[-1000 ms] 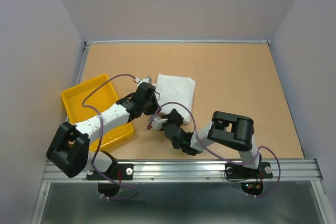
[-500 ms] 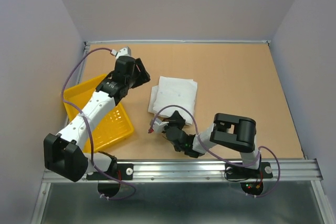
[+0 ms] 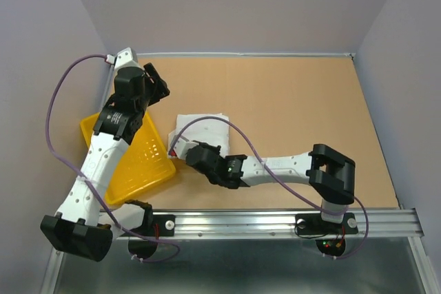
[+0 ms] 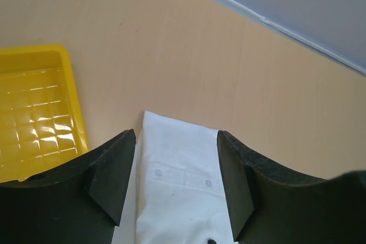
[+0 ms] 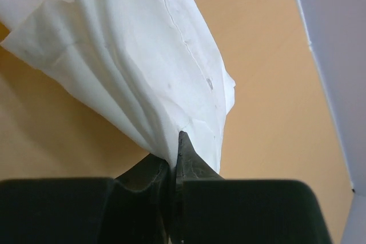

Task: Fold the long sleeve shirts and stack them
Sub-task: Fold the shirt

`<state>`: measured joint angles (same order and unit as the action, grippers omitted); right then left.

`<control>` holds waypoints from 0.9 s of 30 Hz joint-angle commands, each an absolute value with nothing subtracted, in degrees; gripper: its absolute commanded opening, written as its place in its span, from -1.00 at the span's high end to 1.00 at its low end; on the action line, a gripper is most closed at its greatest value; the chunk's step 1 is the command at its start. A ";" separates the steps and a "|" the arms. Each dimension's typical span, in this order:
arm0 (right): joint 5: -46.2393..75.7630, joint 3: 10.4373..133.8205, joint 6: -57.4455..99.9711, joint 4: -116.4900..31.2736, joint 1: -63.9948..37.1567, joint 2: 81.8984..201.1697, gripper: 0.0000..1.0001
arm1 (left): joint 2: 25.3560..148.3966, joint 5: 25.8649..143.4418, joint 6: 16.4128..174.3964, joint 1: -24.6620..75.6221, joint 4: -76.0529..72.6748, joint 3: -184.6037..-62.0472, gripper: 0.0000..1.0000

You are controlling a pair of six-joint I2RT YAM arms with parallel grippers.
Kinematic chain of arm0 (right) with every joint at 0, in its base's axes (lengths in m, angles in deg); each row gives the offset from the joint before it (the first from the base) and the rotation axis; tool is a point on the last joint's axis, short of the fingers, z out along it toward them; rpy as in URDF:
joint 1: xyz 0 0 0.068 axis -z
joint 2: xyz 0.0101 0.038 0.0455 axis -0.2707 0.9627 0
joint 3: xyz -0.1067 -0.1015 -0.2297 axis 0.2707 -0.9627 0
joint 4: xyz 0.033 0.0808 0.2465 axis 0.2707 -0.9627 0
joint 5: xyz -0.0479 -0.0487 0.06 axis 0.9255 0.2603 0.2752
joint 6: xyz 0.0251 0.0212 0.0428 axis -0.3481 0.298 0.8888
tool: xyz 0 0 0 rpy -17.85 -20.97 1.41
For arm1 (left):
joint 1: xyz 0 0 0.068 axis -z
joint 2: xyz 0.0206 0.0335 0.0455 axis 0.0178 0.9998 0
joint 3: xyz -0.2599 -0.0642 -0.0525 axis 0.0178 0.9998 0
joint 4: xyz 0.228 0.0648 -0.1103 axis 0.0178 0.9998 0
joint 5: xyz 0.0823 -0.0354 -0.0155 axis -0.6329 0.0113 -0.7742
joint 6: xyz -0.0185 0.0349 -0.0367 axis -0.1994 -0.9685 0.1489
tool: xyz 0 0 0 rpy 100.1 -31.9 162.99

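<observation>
White button-front shirt [image 3: 200,127], folded, rumpled, on surface [image 3: 296,108]. R pincer [image 5: 173,151] pinches its near edge. Yellow tray [image 3: 145,163] just beside, L. L pincer [image 4: 176,136] wide, holding nothing.

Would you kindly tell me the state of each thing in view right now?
Shirt: folded, one edge pinched.
Tray: upright, nothing seen inside.
Left gripper: open, empty.
Right gripper: shut on the shirt.
</observation>
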<state>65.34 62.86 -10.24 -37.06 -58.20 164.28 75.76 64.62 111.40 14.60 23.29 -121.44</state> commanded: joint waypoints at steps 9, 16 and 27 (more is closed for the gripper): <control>48.43 98.41 12.40 -76.42 -51.45 167.85 0.99 | 66.67 62.24 107.82 13.83 28.27 -124.98 -0.41; 29.72 119.00 26.38 -85.34 -43.11 172.25 0.99 | 64.30 60.49 106.76 13.83 31.09 -129.73 -0.46; -3.86 97.79 47.05 -78.95 -12.52 166.72 0.99 | 64.82 64.96 107.03 13.83 29.77 -127.36 -0.46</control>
<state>8.93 108.33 39.79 -81.32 -19.12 170.99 64.31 62.72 107.90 13.88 31.11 -127.89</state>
